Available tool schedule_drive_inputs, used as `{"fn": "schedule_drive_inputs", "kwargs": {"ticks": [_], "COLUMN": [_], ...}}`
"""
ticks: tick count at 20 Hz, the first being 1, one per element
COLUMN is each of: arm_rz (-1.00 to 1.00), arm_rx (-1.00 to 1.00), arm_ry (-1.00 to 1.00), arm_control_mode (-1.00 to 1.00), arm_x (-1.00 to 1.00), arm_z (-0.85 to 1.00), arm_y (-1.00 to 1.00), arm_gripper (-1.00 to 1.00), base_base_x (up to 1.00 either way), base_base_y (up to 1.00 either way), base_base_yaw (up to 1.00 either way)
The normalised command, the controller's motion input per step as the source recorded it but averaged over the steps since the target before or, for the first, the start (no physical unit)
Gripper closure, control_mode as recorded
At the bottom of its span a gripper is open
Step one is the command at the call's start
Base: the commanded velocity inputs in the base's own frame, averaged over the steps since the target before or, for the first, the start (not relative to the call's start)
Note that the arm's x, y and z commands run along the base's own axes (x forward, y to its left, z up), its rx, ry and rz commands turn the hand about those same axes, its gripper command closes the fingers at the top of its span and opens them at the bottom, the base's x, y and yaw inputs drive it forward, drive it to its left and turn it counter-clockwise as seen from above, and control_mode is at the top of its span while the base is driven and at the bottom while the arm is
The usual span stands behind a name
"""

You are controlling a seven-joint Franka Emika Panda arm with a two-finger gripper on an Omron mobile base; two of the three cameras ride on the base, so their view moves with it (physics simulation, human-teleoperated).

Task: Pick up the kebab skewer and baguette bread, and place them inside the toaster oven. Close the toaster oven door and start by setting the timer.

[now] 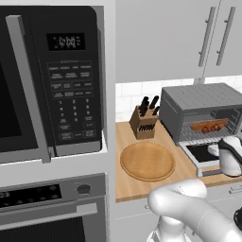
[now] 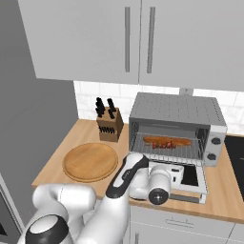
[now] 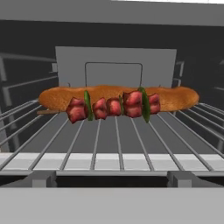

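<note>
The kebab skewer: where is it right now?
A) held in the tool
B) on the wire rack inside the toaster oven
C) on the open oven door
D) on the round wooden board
B: the kebab skewer lies on the rack of the toaster oven, just in front of the baguette bread.

I see a wooden counter (image 2: 224,188) running under pale grey wall cupboards (image 2: 119,40) with long bar handles. Behind the counter the wall is white tile (image 2: 88,97). On the counter, a knife block (image 1: 143,122) stands against the tile, and a round wooden board (image 1: 147,160) lies just in front of it. Left of the counter, a black microwave (image 1: 52,80) sits above a built-in oven (image 1: 52,208).
</note>
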Motion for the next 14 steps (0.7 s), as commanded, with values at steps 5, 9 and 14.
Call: {"fn": "schedule_drive_inputs", "kwargs": {"ticks": [5, 9, 14], "arm_rz": [0.00, 0.00, 0.00], "arm_rx": [0.00, 0.00, 0.00], "arm_ry": [0.00, 0.00, 0.00], "arm_control_mode": [-1.00, -1.00, -1.00], "arm_x": [0.25, 0.24, 0.28], "arm_z": [0.00, 0.00, 0.00], "arm_y": [0.00, 0.00, 0.00], "arm_gripper": [-1.00, -1.00, -1.00], "base_base_x": [0.00, 0.00, 0.00], "base_base_y": [0.00, 0.00, 0.00], "base_base_yaw": [0.00, 0.00, 0.00]}}
